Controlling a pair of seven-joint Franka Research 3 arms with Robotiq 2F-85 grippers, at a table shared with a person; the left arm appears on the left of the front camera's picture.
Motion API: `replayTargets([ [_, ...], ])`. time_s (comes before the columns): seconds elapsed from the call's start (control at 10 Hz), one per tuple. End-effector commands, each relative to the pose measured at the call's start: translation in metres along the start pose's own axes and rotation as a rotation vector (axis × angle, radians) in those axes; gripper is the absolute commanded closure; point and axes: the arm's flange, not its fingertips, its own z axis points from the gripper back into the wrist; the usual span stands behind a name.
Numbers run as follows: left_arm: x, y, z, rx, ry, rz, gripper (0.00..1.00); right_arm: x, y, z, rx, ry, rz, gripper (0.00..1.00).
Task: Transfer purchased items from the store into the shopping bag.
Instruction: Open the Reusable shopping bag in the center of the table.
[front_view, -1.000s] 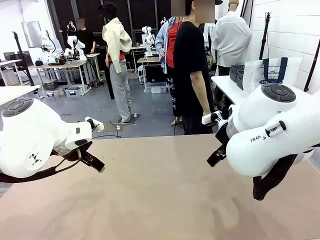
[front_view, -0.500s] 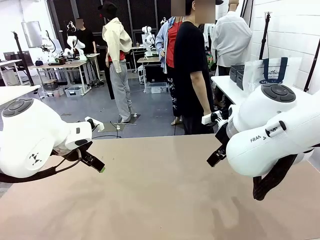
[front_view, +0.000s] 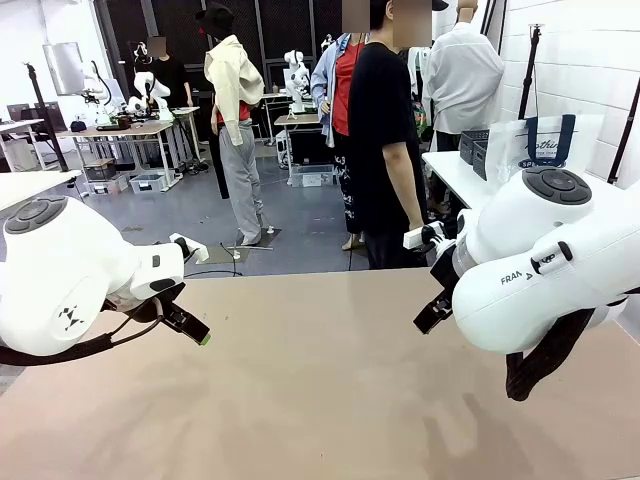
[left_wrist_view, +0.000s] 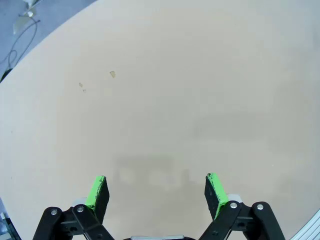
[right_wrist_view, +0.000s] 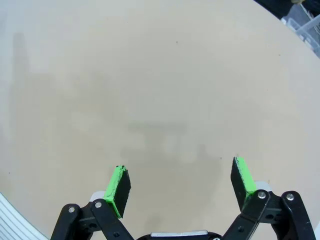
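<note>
My left gripper (left_wrist_view: 157, 192) hangs open over bare tan tabletop (left_wrist_view: 165, 90), with nothing between its green pads (left_wrist_view: 98, 190). My right gripper (right_wrist_view: 182, 185) is open too, above another bare stretch of the table. In the front view the left gripper (front_view: 195, 330) sits low at the left and the right gripper (front_view: 432, 312) at the right, both close to the arms' white bodies. The shopping bag (front_view: 545, 145), frosted with navy handles, stands on a white side table at the back right, with the store (front_view: 474, 146), a dark grey basket, beside it. The purchased items are out of view.
A person in a black top (front_view: 385, 150) stands just past the table's far edge, side-on. The bulky right arm (front_view: 545, 270) covers the table's right side. Other people and work tables (front_view: 130, 130) are farther back.
</note>
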Motion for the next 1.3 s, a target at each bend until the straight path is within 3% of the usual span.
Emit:
replayTargets([
  [0.0, -0.0002, 0.0005, 0.0001, 0.0, 0.0, 0.001, 0.0, 0.0, -0.0001, 0.0, 0.0, 0.0, 0.0, 0.0],
  [1.2, -0.0002, 0.0005, 0.0001, 0.0, 0.0, 0.001, 0.0, 0.0, -0.0001, 0.0, 0.0, 0.0, 0.0, 0.0],
])
